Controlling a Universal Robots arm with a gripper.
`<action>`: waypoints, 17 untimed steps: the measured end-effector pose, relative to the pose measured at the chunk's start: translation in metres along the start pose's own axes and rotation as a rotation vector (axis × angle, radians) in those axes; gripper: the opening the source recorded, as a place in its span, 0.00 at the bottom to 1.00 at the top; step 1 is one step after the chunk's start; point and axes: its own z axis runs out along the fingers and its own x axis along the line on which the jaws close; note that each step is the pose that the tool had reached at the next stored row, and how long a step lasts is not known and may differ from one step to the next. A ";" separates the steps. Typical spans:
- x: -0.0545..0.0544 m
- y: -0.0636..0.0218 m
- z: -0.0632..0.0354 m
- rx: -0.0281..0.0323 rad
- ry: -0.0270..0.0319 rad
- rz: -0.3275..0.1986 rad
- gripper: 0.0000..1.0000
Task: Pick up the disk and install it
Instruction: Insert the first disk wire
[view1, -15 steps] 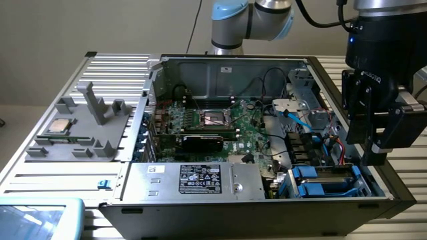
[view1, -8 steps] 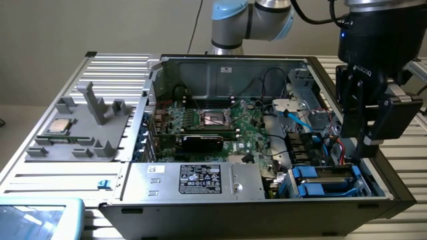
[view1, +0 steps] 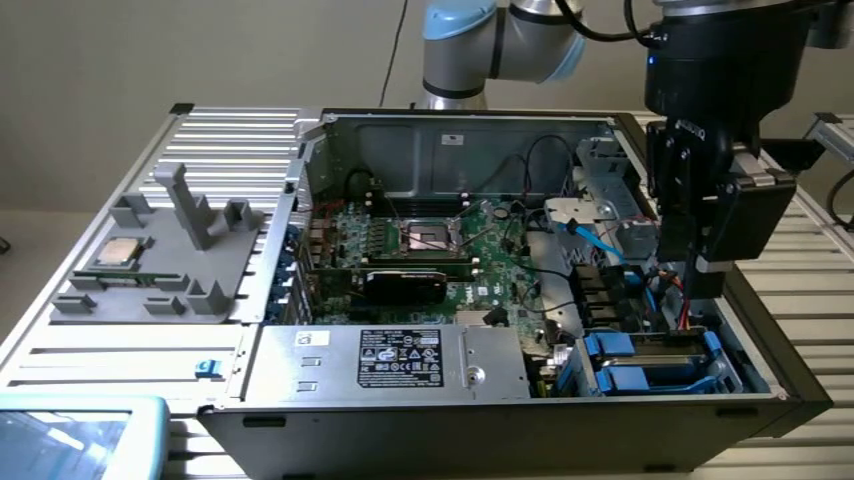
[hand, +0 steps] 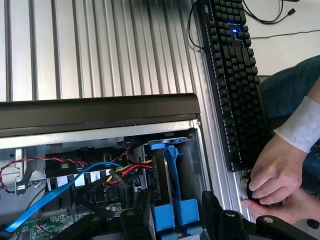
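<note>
The disk (hand: 161, 176) stands on edge in the drive bay at the corner of the open computer case (view1: 534, 260), framed by its blue carrier (hand: 173, 167) with blue end tabs (hand: 176, 214). In the exterior view the blue carrier (view1: 651, 362) lies in the bay at the case's lower right. My gripper (view1: 694, 262) hangs just above that bay, and its black fingers (hand: 134, 220) stand apart on either side of the blue tabs, open and holding nothing.
Red, yellow and blue cables (hand: 95, 172) run beside the bay. A large silver box with a black sticker (view1: 400, 358) sits at the case's front. A grey tray (view1: 160, 270) with a square chip (view1: 118, 252) lies to the left. A person's hand (hand: 272, 175) rests beside a keyboard (hand: 231, 75).
</note>
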 end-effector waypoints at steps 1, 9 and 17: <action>0.002 -0.0022 -0.0006 -0.0006 -0.0003 0.000 0.54; 0.005 -0.0182 -0.0040 -0.0031 -0.0012 0.002 0.54; 0.012 -0.0194 -0.0048 -0.0033 -0.0033 0.002 0.54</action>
